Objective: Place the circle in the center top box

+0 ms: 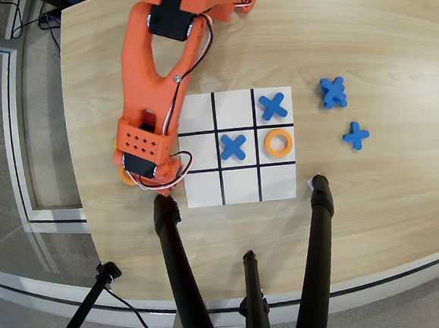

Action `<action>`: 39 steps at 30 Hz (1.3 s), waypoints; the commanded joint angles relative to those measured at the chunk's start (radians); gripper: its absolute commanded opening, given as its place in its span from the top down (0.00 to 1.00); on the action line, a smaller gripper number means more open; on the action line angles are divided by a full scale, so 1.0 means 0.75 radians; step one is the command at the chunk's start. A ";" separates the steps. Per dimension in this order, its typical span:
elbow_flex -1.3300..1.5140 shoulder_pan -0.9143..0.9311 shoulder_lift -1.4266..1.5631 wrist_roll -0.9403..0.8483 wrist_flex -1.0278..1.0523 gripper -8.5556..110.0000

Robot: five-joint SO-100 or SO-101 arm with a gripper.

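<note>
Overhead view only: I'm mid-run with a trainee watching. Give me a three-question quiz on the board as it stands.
1. True or false: the middle cell of the grid holds an orange ring.
2. How many blue crosses lie on the table outside the grid? A) one B) at least two C) none
3. Which piece shares the middle row with the blue cross?

Key:
1. False; that cell holds the blue cross.
2. B; one lone cross, and a stack of unclear count.
3. The orange ring, in the right-hand cell.
</note>
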 commanded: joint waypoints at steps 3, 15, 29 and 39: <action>0.012 0.029 -0.004 -0.018 0.031 0.81; 0.061 0.045 0.033 -0.041 0.074 0.81; 0.090 0.043 0.065 -0.082 0.200 0.81; 0.133 0.045 0.096 -0.102 0.260 0.81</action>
